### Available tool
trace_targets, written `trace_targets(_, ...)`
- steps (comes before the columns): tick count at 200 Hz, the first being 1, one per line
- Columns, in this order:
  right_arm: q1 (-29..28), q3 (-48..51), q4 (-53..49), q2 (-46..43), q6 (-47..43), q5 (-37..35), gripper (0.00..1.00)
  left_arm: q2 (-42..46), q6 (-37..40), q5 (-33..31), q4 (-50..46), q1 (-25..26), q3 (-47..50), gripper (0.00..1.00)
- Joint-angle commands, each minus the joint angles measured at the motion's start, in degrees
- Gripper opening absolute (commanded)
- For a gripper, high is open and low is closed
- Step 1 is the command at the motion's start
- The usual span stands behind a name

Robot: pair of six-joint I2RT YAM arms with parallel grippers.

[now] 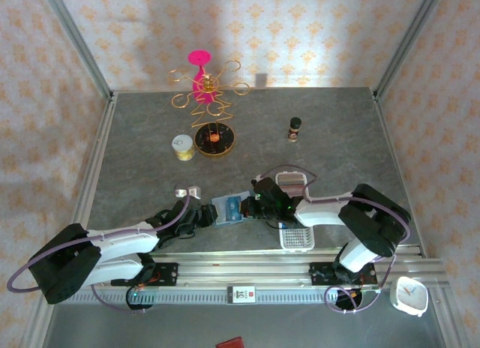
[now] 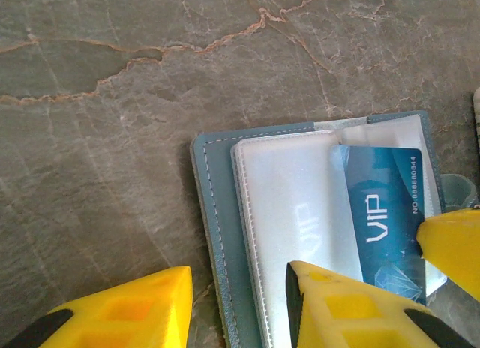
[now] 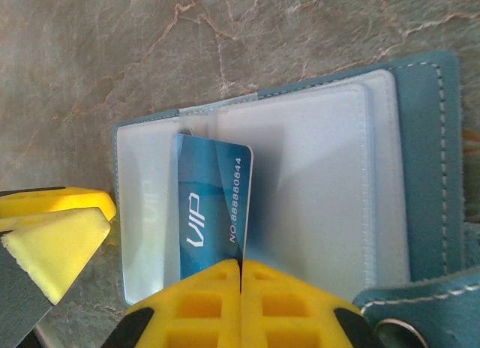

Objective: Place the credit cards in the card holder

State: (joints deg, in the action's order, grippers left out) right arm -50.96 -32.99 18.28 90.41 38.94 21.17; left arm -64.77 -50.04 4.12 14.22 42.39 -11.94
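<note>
The blue credit card [image 3: 206, 205], printed VIP, lies partly tucked under a clear sleeve of the card holder [image 3: 420, 138]. The holder is spread open and flat on the counter [image 1: 337, 138] near its front edge, between the two arms. The right end effector [image 3: 240, 303] is closed tight on the card's near edge. The left end effector [image 2: 240, 314] stands part open and grips nothing, with one finger [image 2: 352, 310] over the holder's sleeve and the other over bare counter. The counter is grey and stone-patterned, with rusty veins. A white slotted tray [image 1: 296, 239] lies just right of the holder. Farther back stand a gold wire stand [image 1: 202, 82] on a gold-rimmed base, a pink object, a pale jar [image 1: 182, 146] and a dark bottle [image 1: 295, 127]. Pale wallpaper [image 1: 300, 33] with orange motifs lines the walls.
</note>
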Motion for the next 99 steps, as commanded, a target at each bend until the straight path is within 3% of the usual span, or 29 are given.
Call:
trace_targets(1, 0.08, -2.10, -1.66, 1.58, -0.94, 1.63, 0.00, -0.80, -0.14, 0.52, 0.74, 0.13, 0.43, 0.38)
trace_targets(99, -1.75, -10.91, -7.12, 8.47, -6.52, 5.36, 0.00, -1.41, 0.03, -0.43, 2.03, 0.08, 1.56, 0.39)
